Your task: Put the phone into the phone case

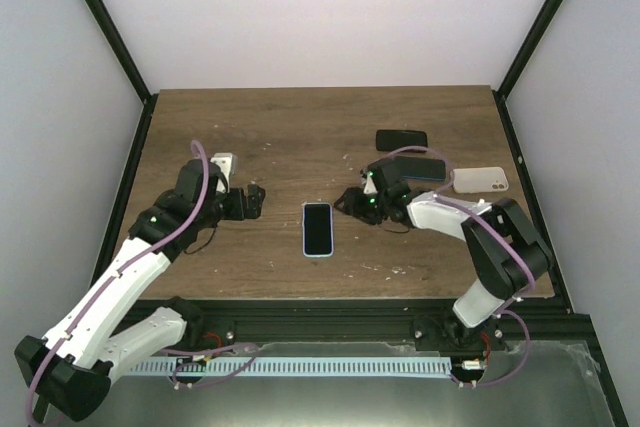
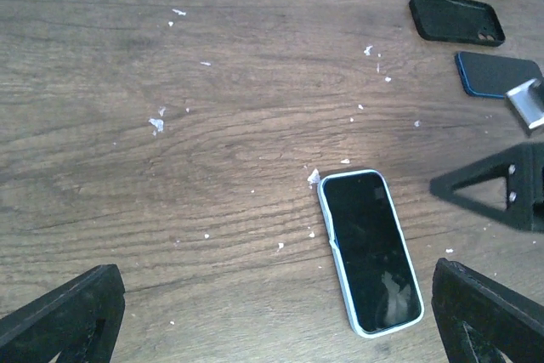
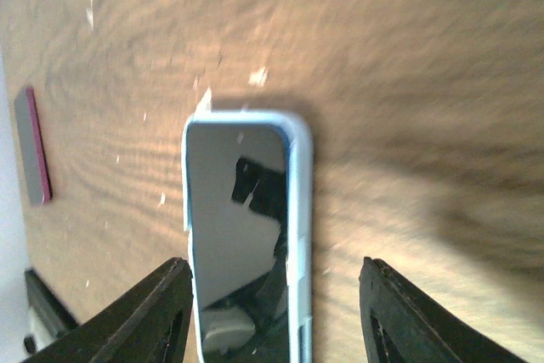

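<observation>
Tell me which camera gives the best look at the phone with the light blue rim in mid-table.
Left wrist: the phone lies whole, sharp and unobstructed there. The top external view also shows the phone whole, but small, between the two arms. The right wrist view is close on the phone but blurred, and its near end is cut off.

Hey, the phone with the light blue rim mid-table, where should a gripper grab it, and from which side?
Pinch the phone across its two long edges, about mid-length, coming straight down from above. It lies flat, screen up, on the table, so only its thin sides are offered, and the width is its narrower span.
</observation>
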`<state>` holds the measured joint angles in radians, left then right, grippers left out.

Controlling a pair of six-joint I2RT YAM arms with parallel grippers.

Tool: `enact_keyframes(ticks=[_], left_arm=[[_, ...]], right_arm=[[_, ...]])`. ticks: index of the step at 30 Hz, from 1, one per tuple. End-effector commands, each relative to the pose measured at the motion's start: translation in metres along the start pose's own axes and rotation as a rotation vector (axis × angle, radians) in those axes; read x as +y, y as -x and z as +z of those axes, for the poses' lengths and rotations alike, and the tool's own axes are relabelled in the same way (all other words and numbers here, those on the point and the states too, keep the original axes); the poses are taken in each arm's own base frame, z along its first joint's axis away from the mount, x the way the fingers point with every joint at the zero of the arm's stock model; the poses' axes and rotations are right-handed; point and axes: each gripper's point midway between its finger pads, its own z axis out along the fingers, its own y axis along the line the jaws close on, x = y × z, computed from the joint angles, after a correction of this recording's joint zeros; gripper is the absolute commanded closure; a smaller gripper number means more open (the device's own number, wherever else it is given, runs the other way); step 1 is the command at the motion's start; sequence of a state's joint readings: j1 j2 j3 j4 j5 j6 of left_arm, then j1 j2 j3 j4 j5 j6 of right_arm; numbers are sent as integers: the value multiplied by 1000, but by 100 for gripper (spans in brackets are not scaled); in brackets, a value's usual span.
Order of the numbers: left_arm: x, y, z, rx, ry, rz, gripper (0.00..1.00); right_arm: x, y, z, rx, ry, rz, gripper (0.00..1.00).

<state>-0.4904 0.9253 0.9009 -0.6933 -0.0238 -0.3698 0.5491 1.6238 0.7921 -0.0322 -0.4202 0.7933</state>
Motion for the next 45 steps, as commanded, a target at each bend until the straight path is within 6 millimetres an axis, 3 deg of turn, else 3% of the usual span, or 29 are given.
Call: enact_keyframes(ticks=[1, 6, 10, 16, 21, 24, 30, 37, 45], left_arm=[[1, 6, -8, -40, -1, 36, 0], [1, 5, -8, -39, -5, 51, 0], [1, 3, -6, -35, -5, 61, 0], [0, 3, -4, -29, -7, 67, 0], [3, 3, -6, -41, 6, 69, 0], [5, 4, -8, -51, 11, 69, 0], [6, 5, -8, -54, 22, 75, 0], [6, 6, -8, -55, 22, 75, 0], [4, 6, -7, -55, 12, 79, 0]], right_arm=[[-30, 48, -36, -153, -172, 9, 48], [-68, 97, -86, -322, -322, 76, 55], [-114, 128, -131, -442, -435, 245, 62], [-181, 148, -178, -575, -500, 557, 68], [-214, 163, -206, -687, -577, 701, 69], [-227, 171, -215, -710, -617, 749, 69], [-251, 175, -214, -705, -659, 828, 74], [-272, 161, -212, -679, -690, 925, 76], [-278, 148, -216, -673, -719, 970, 77]])
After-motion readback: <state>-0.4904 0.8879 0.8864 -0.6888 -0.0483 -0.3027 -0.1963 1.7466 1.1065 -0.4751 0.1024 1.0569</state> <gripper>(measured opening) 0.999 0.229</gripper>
